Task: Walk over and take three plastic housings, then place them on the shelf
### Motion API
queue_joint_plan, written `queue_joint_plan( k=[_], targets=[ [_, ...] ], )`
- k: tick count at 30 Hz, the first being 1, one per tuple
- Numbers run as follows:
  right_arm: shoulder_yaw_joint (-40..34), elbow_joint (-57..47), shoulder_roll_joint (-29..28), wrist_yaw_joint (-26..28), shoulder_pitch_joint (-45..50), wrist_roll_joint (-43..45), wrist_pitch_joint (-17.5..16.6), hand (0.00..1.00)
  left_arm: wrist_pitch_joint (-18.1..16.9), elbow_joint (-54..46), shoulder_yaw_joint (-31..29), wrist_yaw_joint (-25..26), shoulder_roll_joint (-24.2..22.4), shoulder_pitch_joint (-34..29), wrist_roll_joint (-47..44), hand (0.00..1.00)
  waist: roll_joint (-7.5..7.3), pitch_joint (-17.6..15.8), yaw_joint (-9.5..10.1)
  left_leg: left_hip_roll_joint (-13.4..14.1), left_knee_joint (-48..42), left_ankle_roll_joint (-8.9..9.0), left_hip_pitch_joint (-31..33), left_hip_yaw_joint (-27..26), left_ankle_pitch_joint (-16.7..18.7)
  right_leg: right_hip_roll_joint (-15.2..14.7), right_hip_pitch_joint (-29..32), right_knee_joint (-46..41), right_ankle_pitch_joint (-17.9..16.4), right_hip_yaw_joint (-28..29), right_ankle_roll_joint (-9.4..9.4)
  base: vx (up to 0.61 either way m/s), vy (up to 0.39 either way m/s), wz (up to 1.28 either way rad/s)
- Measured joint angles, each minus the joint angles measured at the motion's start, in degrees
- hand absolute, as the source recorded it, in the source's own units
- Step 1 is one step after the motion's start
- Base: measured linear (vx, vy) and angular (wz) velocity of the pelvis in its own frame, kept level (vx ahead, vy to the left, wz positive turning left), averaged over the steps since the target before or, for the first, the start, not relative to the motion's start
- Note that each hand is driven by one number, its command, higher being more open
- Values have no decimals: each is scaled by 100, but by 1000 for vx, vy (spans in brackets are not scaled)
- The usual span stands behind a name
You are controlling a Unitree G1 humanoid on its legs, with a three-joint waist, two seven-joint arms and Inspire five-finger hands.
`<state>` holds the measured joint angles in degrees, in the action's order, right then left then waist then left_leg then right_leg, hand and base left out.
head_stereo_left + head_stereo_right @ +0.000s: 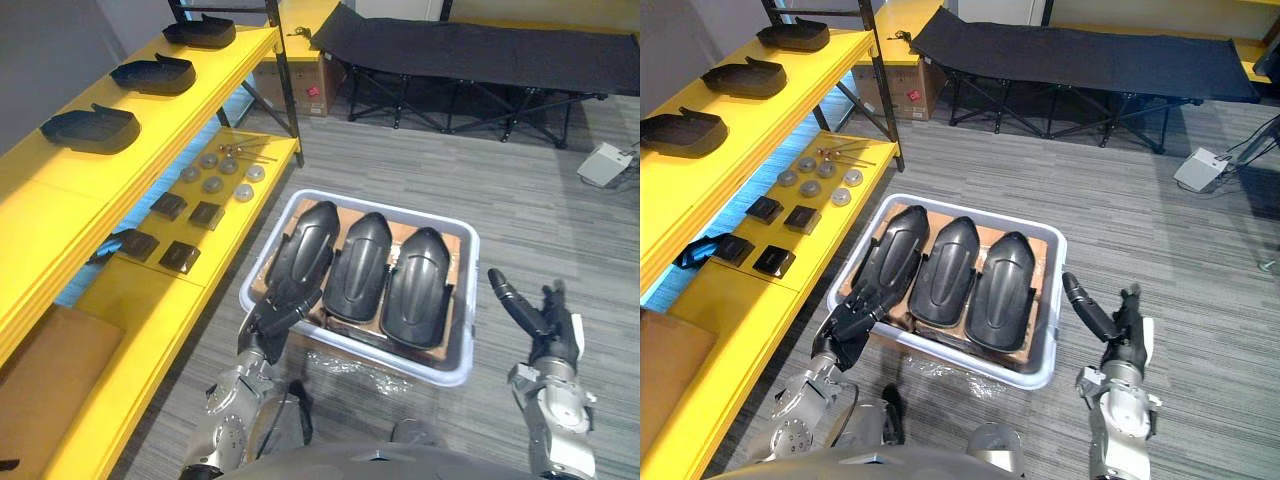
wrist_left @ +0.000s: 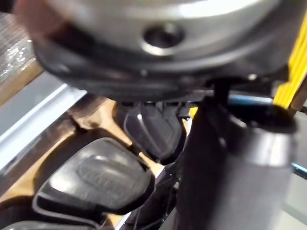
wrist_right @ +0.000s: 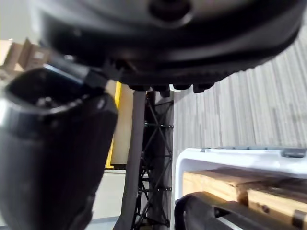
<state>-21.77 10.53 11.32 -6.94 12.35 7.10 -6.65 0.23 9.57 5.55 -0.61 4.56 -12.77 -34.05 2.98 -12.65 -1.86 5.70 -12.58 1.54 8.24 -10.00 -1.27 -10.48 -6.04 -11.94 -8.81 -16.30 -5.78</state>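
There is no grip yet: the left hand (image 1: 270, 322) lies over the near end of the leftmost housing (image 1: 305, 245), but it has not closed on it. To its right lie the middle housing (image 1: 360, 265) and the rightmost housing (image 1: 420, 285), all three on cardboard (image 1: 400, 233) in a white bin (image 1: 468, 320). They look like hard, light, glossy shells, probably slippery on the domed back, so the rim at one end seems the safer hold. Further right, clear of the bin, the right hand (image 1: 545, 325) is spread and empty. The eye views show the yellow shelf (image 1: 200, 105) out to the left hand's left, already bearing similar shells. The left wrist view instead shows a housing's lipped end (image 2: 91, 177) close up.
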Motion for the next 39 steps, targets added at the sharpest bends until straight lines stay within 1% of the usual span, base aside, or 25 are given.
queue_joint_plan(
  k=[1,2,3,4,5,6,7,9,10,11,13,15,16,17,18,20,22,23,25,27,29,30,34,36,39],
  targets=[
    [16,-33,-5,1,-26,-14,-1,100,-97,-82,-42,182,-5,-2,106,100,-76,11,1,-77,197,-26,-19,-37,-87,-59,73,4,1,10,-3,125,97,5],
    [53,-118,-18,-21,-27,-57,2,100,-361,-304,-175,697,-36,-62,367,100,-174,-21,-2,-201,511,-68,-94,-76,-223,-140,137,25,22,-6,-39,83,64,13],
    [82,-266,-60,-136,45,-311,4,100,-634,-631,-394,1391,-132,-166,770,100,-211,-19,-5,-277,647,-93,-109,-33,-271,-172,108,108,68,-86,-107,83,54,18],
    [109,-314,-79,-194,77,-460,4,100,-792,-822,-604,1711,-216,-224,885,100,-230,-22,0,-307,683,-99,-125,-2,-278,-185,80,139,81,-111,-130,92,48,30],
    [161,-419,-129,-289,191,-617,2,100,-1168,-1239,-1081,2290,-374,-313,1254,100,-241,-21,2,-335,694,-99,-120,83,-278,-186,18,191,109,-211,-165,68,5,38],
    [164,-487,-224,-389,333,-670,-14,100,-1631,-1719,-1587,2811,-490,-360,1719,100,-250,-19,13,-358,697,-98,-95,198,-277,-171,-54,244,123,-339,-166,56,-15,45],
    [163,-493,-278,-451,401,-669,-15,100,-1892,-1966,-1815,3028,-529,-368,1937,100,-250,-20,14,-367,696,-94,-81,260,-280,-161,-102,270,125,-410,-164,40,-43,54],
    [160,-473,-427,-610,660,-672,14,100,-2798,-3020,-2447,3802,-546,-568,2765,100,-234,-10,43,-425,770,-84,-85,466,-291,-143,-217,333,140,-611,-141,18,-48,52],
    [157,-468,-459,-644,680,-672,23,100,-3024,-3232,-2503,3954,-547,-601,2980,100,-218,-3,53,-435,792,-87,-86,504,-307,-138,-224,337,156,-644,-118,0,-24,39],
    [161,-459,-489,-716,710,-683,93,100,-3411,-3601,-2529,4191,-571,-705,3369,100,-192,1,95,-451,808,-97,-91,563,-325,-133,-290,341,178,-716,-101,1,-6,24],
    [161,-389,-498,-800,688,-757,289,100,-3686,-3845,-2439,4324,-582,-758,3817,100,-188,1,177,-473,839,-109,-158,584,-348,-137,-338,383,205,-714,-99,-35,15,12],
    [195,-377,-497,-893,558,-932,465,100,-3576,-3821,-2315,4286,-581,-763,3922,100,-185,7,166,-496,931,-84,-180,609,-391,-140,-363,415,210,-714,-98,-64,21,4],
    [225,-348,-498,-955,449,-1096,581,100,-3356,-3700,-2231,4235,-582,-758,3917,100,-188,5,157,-496,1019,-67,-179,607,-456,-137,-344,428,210,-711,-98,-87,20,-2],
    [228,-347,-497,-1001,408,-1131,689,100,-3109,-3517,-2193,4149,-594,-759,3854,100,-190,4,155,-498,1122,-106,-178,602,-513,-130,-316,464,209,-709,-98,-107,24,-4],
    [228,-344,-497,-1014,394,-1134,748,100,-2965,-3403,-2190,4075,-588,-771,3803,100,-196,1,153,-499,1169,-92,-178,596,-549,-127,-308,493,208,-707,-98,-100,18,-4],
    [194,-186,-494,-1122,322,-1145,924,100,-2409,-2869,-2196,3848,-593,-829,3347,100,-211,-10,144,-496,1288,-92,-181,569,-657,-103,-283,569,165,-704,-46,-94,11,-4],
    [123,27,-481,-1150,243,-1334,1039,100,-2105,-2348,-2222,3695,-594,-889,3116,100,-212,-34,135,-467,1282,-78,-151,560,-696,-72,-234,590,146,-697,-22,-101,7,-2],
    [91,116,-463,-1154,228,-1368,1094,100,-2025,-2122,-2223,3571,-593,-957,2951,100,-211,-35,136,-439,1271,-77,-98,548,-711,-48,-177,578,141,-687,-16,-110,9,-2],
    [34,281,-357,-1155,164,-1369,1187,100,-1875,-1753,-2244,3182,-592,-1006,2484,100,-213,-85,153,-383,1230,-64,52,554,-739,3,-21,558,136,-687,-8,-97,3,1],
    [-24,555,-65,-1162,-195,-1379,1369,100,-1773,-1342,-2262,2752,-588,-1029,2017,100,-211,-291,169,-300,1105,-49,254,577,-775,73,147,453,140,-665,-5,-98,-2,1],
    [-37,762,213,-1227,-493,-1395,1423,100,-1708,-1132,-2251,2499,-588,-1027,1822,100,-198,-392,176,-289,1092,-33,386,635,-814,89,319,344,130,-671,8,-74,8,8],
    [-127,786,356,-1240,-619,-1419,1439,100,-1634,-1073,-2240,2347,-585,-998,1761,100,-153,-468,180,-263,1094,-47,455,683,-864,92,384,283,119,-701,21,-50,-3,14],
    [-230,971,665,-1259,-1077,-1421,1464,100,-1623,-1064,-2213,2100,-506,-953,1597,100,-72,-653,252,-276,1165,-27,545,733,-983,62,535,80,94,-709,19,-12,-17,6],
    [-229,1087,725,-1321,-1244,-1416,1471,100,-1623,-1064,-2133,2059,-342,-900,1517,100,-61,-712,341,-304,1218,-57,554,737,-1003,19,634,-55,23,-701,-9,-4,-18,4],
    [-224,1289,746,-1374,-1612,-1346,1473,100,-1622,-1063,-1991,2028,-96,-835,1410,100,-61,-844,386,-338,1280,-72,549,761,-1026,-55,730,-306,-124,-714,-12,18,-53,7]
  ],
)
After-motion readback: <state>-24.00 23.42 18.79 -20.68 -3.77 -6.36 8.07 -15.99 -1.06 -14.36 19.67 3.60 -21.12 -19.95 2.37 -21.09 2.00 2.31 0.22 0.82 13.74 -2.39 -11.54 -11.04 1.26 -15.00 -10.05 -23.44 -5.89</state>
